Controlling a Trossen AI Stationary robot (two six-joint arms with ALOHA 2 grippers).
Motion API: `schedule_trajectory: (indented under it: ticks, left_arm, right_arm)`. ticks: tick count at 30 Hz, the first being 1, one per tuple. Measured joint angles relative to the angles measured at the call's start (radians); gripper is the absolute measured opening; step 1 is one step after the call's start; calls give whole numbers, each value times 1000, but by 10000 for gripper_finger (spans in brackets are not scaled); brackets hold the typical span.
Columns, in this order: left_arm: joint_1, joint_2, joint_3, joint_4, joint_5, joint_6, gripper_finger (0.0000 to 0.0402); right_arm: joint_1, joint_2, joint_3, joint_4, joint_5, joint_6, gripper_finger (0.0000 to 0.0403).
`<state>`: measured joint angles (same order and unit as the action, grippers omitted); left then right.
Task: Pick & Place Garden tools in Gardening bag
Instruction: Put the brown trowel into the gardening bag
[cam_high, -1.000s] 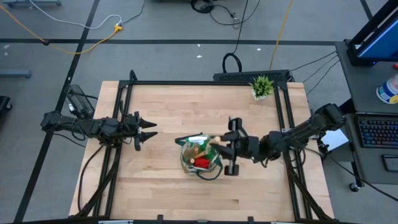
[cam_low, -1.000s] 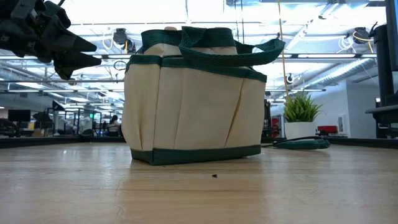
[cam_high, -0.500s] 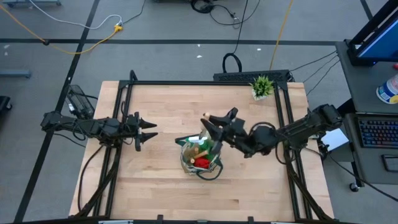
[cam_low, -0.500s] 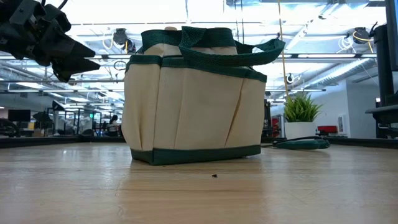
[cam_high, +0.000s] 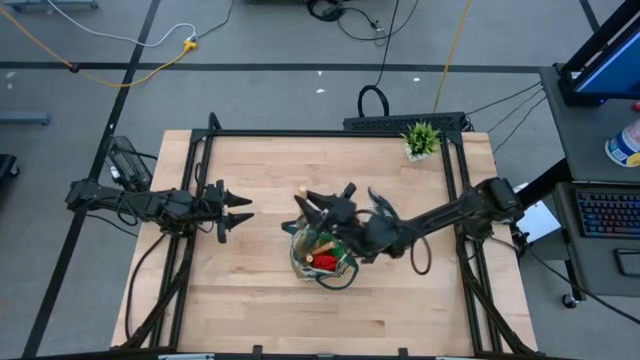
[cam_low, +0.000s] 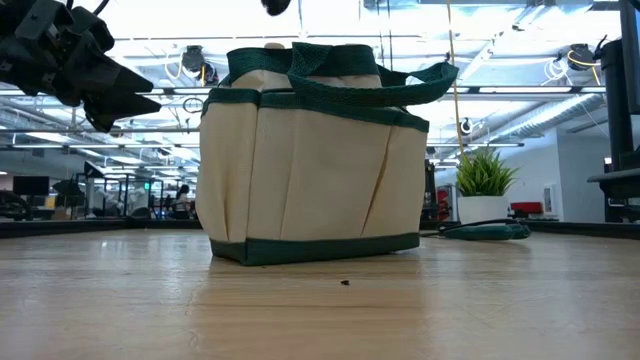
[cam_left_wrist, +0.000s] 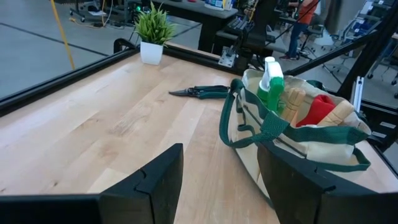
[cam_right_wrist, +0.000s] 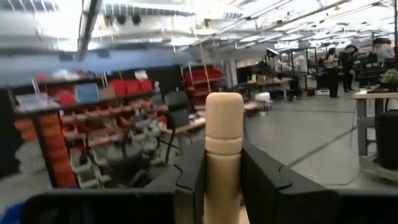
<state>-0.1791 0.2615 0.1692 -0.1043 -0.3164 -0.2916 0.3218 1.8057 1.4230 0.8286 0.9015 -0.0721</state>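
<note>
From above, the right gripper (cam_high: 318, 203) hangs over the far rim of the gardening bag (cam_high: 322, 250), which sits mid-table. Its jaws pinch a wooden-handled tool (cam_high: 312, 207); only the pale handle shows, so which tool it is cannot be told. The left gripper (cam_high: 238, 211) waits well to the bag's left, its jaws spread and empty. The potted plant (cam_high: 421, 139) stands at the far right corner.

At table height, the bag (cam_low: 310, 170) is soft beige cloth with green trim, its loop handles flopping over the top. I judge it will sag if pushed, so a tool should drop in from above rather than press against the wall. The left gripper (cam_low: 125, 90) shows at upper left, spread.

In the left wrist view, the bag (cam_left_wrist: 298, 149) lies just ahead of the spread jaws and slightly to one side, already holding a green-white bottle (cam_left_wrist: 270, 84), wooden handles (cam_left_wrist: 292, 102) and a red glove (cam_left_wrist: 317, 109). Dark pruning shears (cam_left_wrist: 202, 92) lie on the table beyond the jaws, near the bag; they look stiff, likely heavier at the blades, best taken across the closed handles.

In the right wrist view, the wooden handle (cam_right_wrist: 223, 149) stands upright between the fingers (cam_right_wrist: 193, 180), gripped on both sides. Smooth round wood is rigid and light but may twist in the grip.
</note>
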Motion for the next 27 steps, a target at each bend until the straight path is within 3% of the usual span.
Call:
schedule_trajectory:
  ticks: [19,27]
  left_arm:
    - [0,0,0,0,0,0,212]
    - [0,0,0,-1,0,0,212]
  right_arm:
    - [0,128,7,-107,11,62,65]
    - [-16,128,-68,-104,-42,203,65]
